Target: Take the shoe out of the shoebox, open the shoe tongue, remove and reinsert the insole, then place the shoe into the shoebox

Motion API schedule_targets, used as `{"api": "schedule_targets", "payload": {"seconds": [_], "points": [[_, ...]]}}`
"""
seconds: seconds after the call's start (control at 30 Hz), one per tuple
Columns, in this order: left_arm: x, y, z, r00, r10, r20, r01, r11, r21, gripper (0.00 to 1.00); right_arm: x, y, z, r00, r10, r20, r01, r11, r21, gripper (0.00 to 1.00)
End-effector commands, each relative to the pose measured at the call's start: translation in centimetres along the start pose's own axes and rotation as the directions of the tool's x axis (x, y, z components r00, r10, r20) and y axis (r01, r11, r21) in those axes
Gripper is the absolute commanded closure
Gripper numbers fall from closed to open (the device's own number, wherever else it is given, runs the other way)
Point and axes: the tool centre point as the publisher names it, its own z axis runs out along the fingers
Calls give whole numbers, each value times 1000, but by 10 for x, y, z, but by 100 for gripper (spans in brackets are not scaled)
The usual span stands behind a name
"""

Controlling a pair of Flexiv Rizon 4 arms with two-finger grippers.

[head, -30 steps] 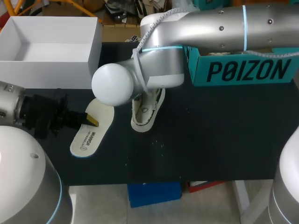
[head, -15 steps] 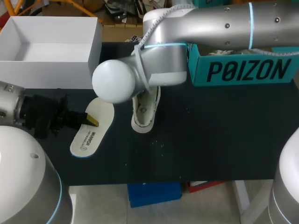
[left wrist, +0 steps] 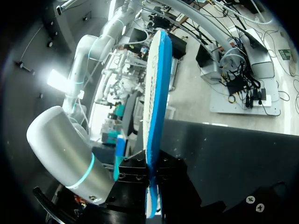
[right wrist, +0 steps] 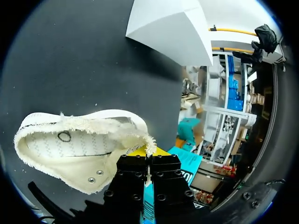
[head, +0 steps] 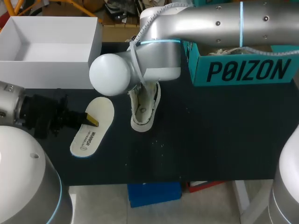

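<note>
The cream shoe [head: 142, 114] lies on the dark tabletop [head: 210, 140]. Its fuzzy edge is pinched in the right end effector [right wrist: 148, 152], whose fingers are squeezed tight on it. The insole [head: 92, 128] is just beside the shoe, clamped between the fingers of the left end effector [left wrist: 152, 164]. The white shoebox [head: 51, 63] sits ahead of the left end effector.

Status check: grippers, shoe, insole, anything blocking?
Left gripper shut on insole, out of shoe, beside it. Right gripper shut on shoe's frayed edge. Nothing between insole and shoe.
</note>
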Motion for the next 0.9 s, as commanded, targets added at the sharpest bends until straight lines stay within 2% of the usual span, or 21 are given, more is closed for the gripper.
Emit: {"api": "schedule_targets", "payload": {"seconds": [0.03,0.43,0.9], "points": [[0,-1,-1,1000,0,-4,0,1000,-1,100,-3,4,6,1000,1,2,-1,1000,-3,100],[0,-1,-1,1000,0,-4,0,1000,-1,100,1,15,26,1000,-7,-4,7,999,-36,100],[0,-1,-1,1000,0,-4,0,1000,-1,100,10,24,55,998,-10,-58,5,997,-82,100]]}}
